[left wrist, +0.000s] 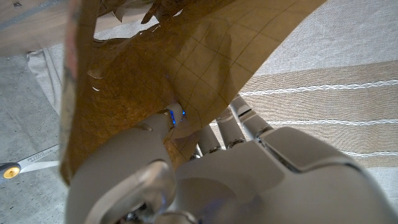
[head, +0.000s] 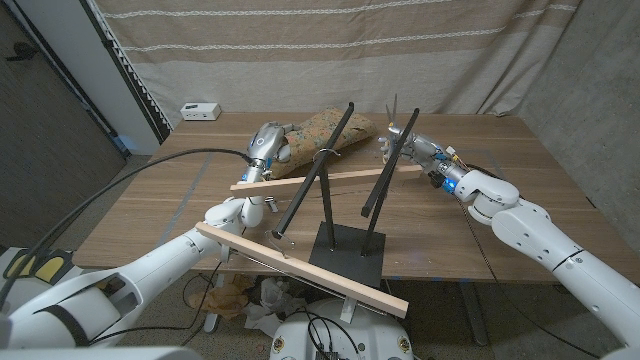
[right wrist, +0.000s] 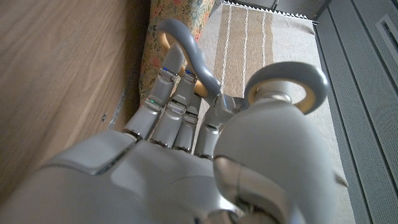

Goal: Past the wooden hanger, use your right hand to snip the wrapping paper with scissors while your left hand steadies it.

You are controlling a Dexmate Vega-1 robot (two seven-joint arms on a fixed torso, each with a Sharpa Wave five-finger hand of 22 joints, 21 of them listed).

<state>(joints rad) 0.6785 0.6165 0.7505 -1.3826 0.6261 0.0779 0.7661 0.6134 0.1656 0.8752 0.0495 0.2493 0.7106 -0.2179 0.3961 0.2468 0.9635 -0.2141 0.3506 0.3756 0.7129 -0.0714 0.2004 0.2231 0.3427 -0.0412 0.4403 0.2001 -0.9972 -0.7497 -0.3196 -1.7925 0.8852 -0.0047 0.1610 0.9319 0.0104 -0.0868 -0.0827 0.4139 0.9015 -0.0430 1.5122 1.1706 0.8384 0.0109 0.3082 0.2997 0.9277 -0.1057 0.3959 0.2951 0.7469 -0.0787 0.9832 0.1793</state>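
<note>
- Wrapping paper [head: 325,132] lies at the far side of the bench [head: 520,190], past the wooden hanger [head: 330,178] on its black stand [head: 345,250].
- Left hand [head: 268,143] grips the paper's left end, fingers [left wrist: 233,127] curled into the sheet.
- Right hand [head: 405,140] holds scissors [right wrist: 249,87], fingers through both grey loops, blades pointing up, just right of the paper.
- White box [head: 200,110] at the far-left bench corner.

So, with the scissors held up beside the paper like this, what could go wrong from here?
1. The right hand holds the grey-handled scissors with blades pointing up, off the brown patterned wrapping paper; a cut may miss the edge.
2. The left hand grips the crumpled paper, so it could tear or slip.
3. The black rods of the wooden hanger stand sit close to both arms and could be knocked.
</note>
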